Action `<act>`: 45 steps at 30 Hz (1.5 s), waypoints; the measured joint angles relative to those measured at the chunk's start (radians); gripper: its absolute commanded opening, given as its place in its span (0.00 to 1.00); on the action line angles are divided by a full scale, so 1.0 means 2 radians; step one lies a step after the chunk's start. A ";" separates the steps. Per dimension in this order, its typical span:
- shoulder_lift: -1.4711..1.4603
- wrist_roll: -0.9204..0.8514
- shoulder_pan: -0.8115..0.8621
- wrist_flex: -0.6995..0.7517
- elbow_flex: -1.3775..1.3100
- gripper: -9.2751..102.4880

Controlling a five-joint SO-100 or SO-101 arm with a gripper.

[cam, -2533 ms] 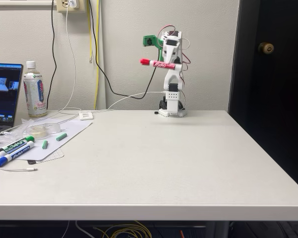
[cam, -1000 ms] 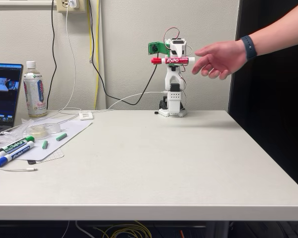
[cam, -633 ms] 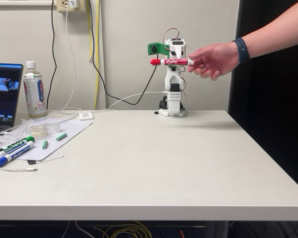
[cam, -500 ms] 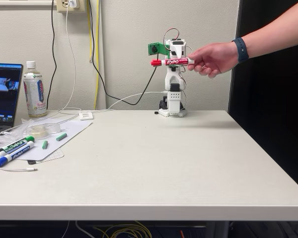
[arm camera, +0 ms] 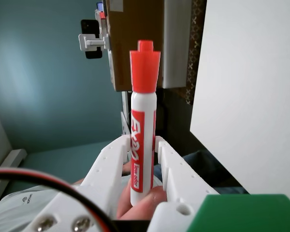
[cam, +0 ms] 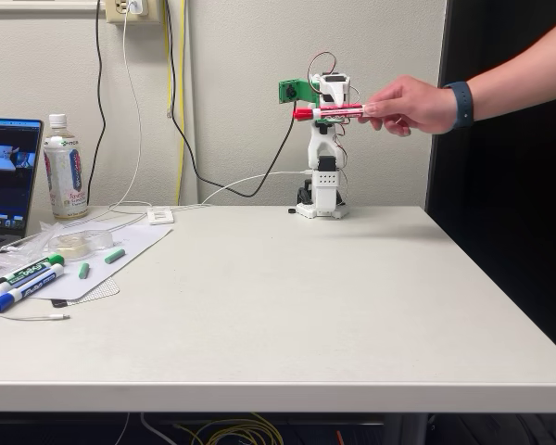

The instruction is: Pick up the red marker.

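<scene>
Red marker (cam: 329,111) held high at far side of table (cam: 287,306), level, cap left; gripper (arm camera: 144,151) fingers flank its barrel, seemingly pinching; a person's hand (cam: 415,104) grips the right end

A: Arm pose?
B: Folded upright over its base at the back of the worktop, gripper (cam: 326,109) raised high.
A: Gripper state?
B: White fingers (arm camera: 108,162) sit on either side of the red marker (arm camera: 143,126); can't tell if they're clamping it.
A: Anything else?
B: Person's hand (cam: 412,104) reaches in from the fixed view's right, fingertips pinching the barrel end.
</scene>
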 measured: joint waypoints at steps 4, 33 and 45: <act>0.000 0.003 0.000 -0.001 0.000 0.15; 0.045 0.000 0.009 -0.003 0.046 0.15; 0.048 -0.008 0.009 -0.003 0.046 0.15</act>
